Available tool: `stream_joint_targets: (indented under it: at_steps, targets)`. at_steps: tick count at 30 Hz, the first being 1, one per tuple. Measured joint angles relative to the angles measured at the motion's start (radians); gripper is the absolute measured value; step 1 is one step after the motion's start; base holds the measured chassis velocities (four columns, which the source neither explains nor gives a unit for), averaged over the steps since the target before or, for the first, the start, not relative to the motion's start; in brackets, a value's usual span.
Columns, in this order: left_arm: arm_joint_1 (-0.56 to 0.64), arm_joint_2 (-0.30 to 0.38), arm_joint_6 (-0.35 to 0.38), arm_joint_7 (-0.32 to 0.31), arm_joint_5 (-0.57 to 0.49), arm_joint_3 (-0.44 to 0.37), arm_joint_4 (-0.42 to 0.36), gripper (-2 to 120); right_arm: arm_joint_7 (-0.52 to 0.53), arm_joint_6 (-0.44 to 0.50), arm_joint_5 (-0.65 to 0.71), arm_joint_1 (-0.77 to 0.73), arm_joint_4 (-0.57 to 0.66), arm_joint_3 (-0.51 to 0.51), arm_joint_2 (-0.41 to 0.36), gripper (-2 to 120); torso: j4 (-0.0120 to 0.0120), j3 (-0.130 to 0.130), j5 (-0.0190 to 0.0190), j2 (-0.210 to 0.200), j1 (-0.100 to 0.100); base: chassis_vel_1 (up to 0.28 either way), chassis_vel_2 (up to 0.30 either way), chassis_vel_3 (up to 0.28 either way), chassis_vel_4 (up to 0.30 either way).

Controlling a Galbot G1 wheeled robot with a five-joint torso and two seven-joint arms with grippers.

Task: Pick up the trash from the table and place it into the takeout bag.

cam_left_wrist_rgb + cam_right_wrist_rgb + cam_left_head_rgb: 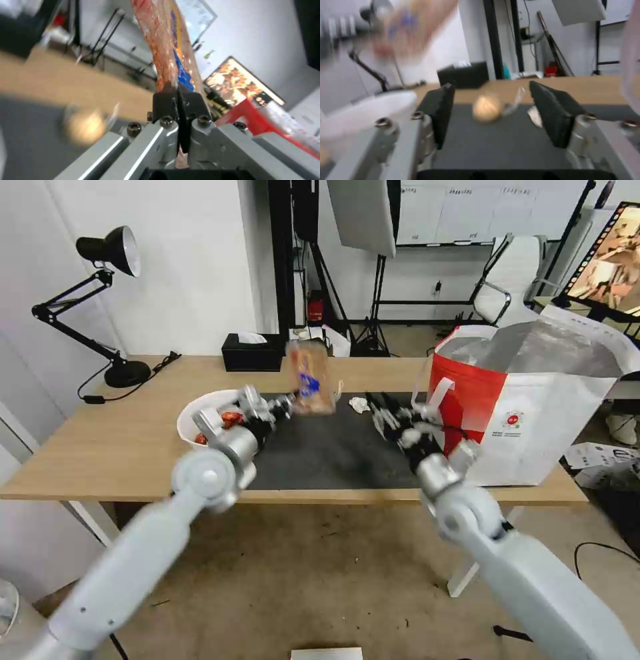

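The clear plastic bag with a blue label is what we see lifted off the long light-wood table (120,447), hanging upright in the air above the large dark grey rectangular mat (327,453). The left gripper (288,403) holds it by its lower edge; in the left wrist view the two black jaws are pressed together on the thin plastic edge of the bag (166,45), which rises straight up from them.

The right gripper (385,413) hovers over the right part of the mat, close to the large red-and-white takeout bag with silver foil lining (533,400), which stands open on the right end of the table. Through the right wrist view we see its black pads (553,117) spread wide apart with nothing between them.

On the mat, beyond the right gripper, lies the beige ball-like knotted bag (486,108). A small crumpled white tissue (359,405) rests near the mat's far edge. The white bowl of red shells (200,417) sits at the mat's left side, partly behind the left arm. A black tissue box (252,352) and a black desk lamp (100,300) stand farther back on the table.
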Motion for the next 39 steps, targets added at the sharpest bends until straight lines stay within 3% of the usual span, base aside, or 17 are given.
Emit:
stream_joint_targets:
  at_steps: [2,3,6,7,9,10,13,14,17,18,21,22,28,31,39]
  targets:
    - [-0.12,0.0,0.0,0.016,0.007,0.054,0.023,0,0.01,-0.016,-0.05,-0.048,0.018,0.023,0.0,72,-0.0001,0.0,0.0001,0.0,0.0,0.0,0.0,0.0,0.0]
    - [-0.12,0.0,0.0,0.016,0.007,0.054,0.023,0,0.01,-0.016,-0.05,-0.048,0.018,0.023,0.0,72,-0.0001,0.0,0.0001,0.0,0.0,0.0,0.0,0.0,0.0]
    - [-0.341,-0.07,-0.006,0.024,0.043,0.196,0.091,0,0.029,-0.057,-0.08,-0.089,0.053,0.049,-0.005,89,-0.0003,0.0,0.0003,0.0,0.0,0.0,0.0,0.0,0.0]
    - [-0.341,-0.07,-0.006,0.024,0.043,0.196,0.091,0,0.029,-0.057,-0.08,-0.089,0.053,0.049,-0.005,89,-0.0003,0.0,0.0003,0.0,0.0,0.0,0.0,0.0,0.0]
    - [-0.48,-0.15,-0.024,0.045,0.128,0.311,0.176,0,0.036,-0.085,-0.093,-0.105,0.068,0.064,-0.017,97,-0.0004,0.0,0.0003,0.0,0.0,0.0,0.0,0.0,0.0]
    - [-0.48,-0.15,-0.024,0.045,0.128,0.311,0.176,0,0.036,-0.085,-0.093,-0.105,0.068,0.064,-0.017,97,-0.0004,0.0,0.0003,0.0,0.0,0.0,0.0,0.0,0.0]
    - [-0.624,-0.237,-0.072,0.09,0.259,0.453,0.309,0,0.038,-0.096,-0.099,-0.119,0.077,0.078,-0.03,100,-0.0004,0.0,0.0006,0.0,0.0,0.0,0.0,0.0,0.0]
    - [-0.624,-0.237,-0.072,0.09,0.259,0.453,0.309,0,0.038,-0.096,-0.099,-0.119,0.077,0.078,-0.03,100,-0.0004,0.0,0.0006,0.0,0.0,0.0,0.0,0.0,0.0]
    - [-0.704,-0.339,-0.124,0.171,0.385,0.551,0.453,0,0.04,-0.102,-0.104,-0.14,0.09,0.092,-0.033,100,-0.0003,0.0,0.0004,0.0,0.0,0.0,0.0,0.0,0.0]
    - [-0.704,-0.339,-0.124,0.171,0.385,0.551,0.453,0,0.04,-0.102,-0.104,-0.14,0.09,0.092,-0.033,100,-0.0003,0.0,0.0004,0.0,0.0,0.0,0.0,0.0,0.0]
    - [-0.732,-0.418,-0.15,0.248,0.506,0.599,0.56,0,0.04,-0.103,-0.112,-0.161,0.102,0.105,-0.034,100,-0.0005,0.0,0.0005,0.0,0.0,0.0,0.0,0.0,0.0]
    - [-0.732,-0.418,-0.15,0.248,0.506,0.599,0.56,0,0.04,-0.103,-0.112,-0.161,0.102,0.105,-0.034,100,-0.0005,0.0,0.0005,0.0,0.0,0.0,0.0,0.0,0.0]
    - [-0.737,-0.431,-0.153,0.388,0.68,0.67,0.591,0,0.037,-0.103,-0.115,-0.195,0.117,0.134,-0.034,100,0.0001,0.0,0.0,0.0,0.0,0.0,0.0,0.0,0.0]
    - [-0.733,-0.431,-0.153,0.421,0.691,0.683,0.593,0,0.035,-0.103,-0.119,-0.21,0.12,0.144,-0.033,100,-0.0001,0.0,0.0,0.0,0.0,0.0,0.0,0.0,0.0]
    - [-0.729,-0.435,-0.151,0.428,0.673,0.691,0.602,0,0.034,-0.102,-0.121,-0.205,0.114,0.141,-0.033,100,0.0,0.0,0.0,0.0,0.0,0.0,0.0,0.0,0.0]
